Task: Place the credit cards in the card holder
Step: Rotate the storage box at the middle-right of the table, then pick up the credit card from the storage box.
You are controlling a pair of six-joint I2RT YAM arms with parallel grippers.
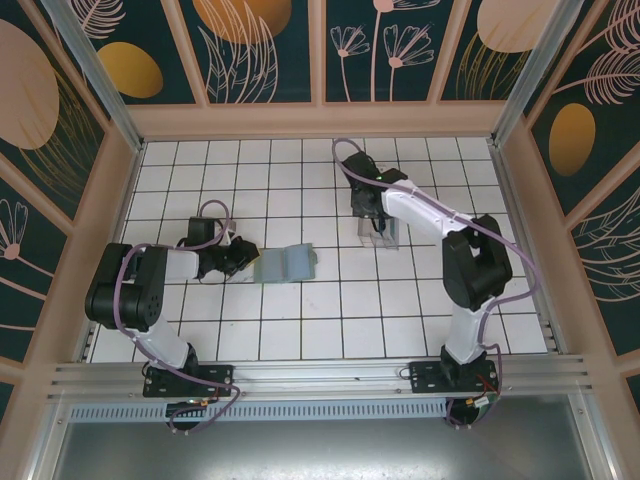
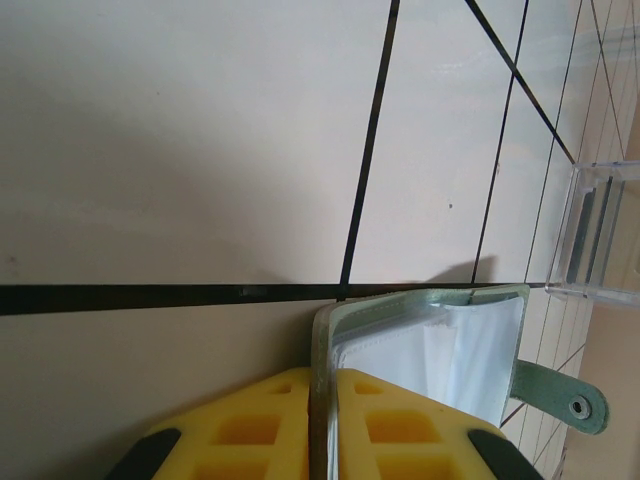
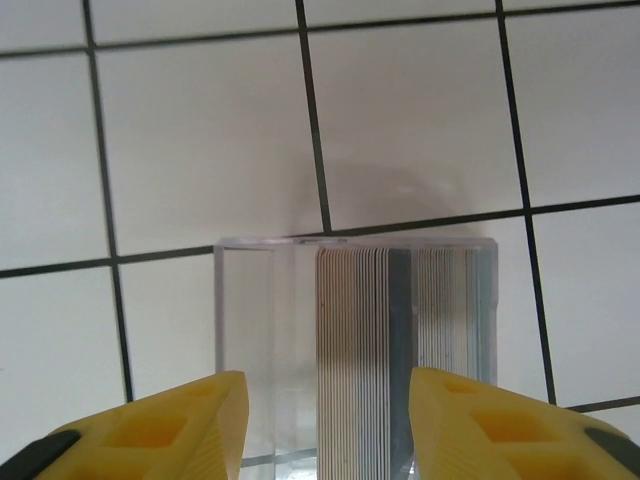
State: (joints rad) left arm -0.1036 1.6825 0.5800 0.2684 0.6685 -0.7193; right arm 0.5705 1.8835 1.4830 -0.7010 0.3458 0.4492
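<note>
Left gripper (image 2: 322, 392), lower centre, clamps sage-green folding card holder (image 2: 430, 350); right gripper (image 3: 328, 415), jaws apart, over clear plastic tray (image 3: 245, 320) of upright pale-edged cards (image 3: 365, 340).

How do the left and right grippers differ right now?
The left gripper is shut on the edge of the card holder; the right gripper is open, gripping nothing. The left lies low along the floor; the right points down over the clear tray of cards. Both have yellow fingers.
</note>
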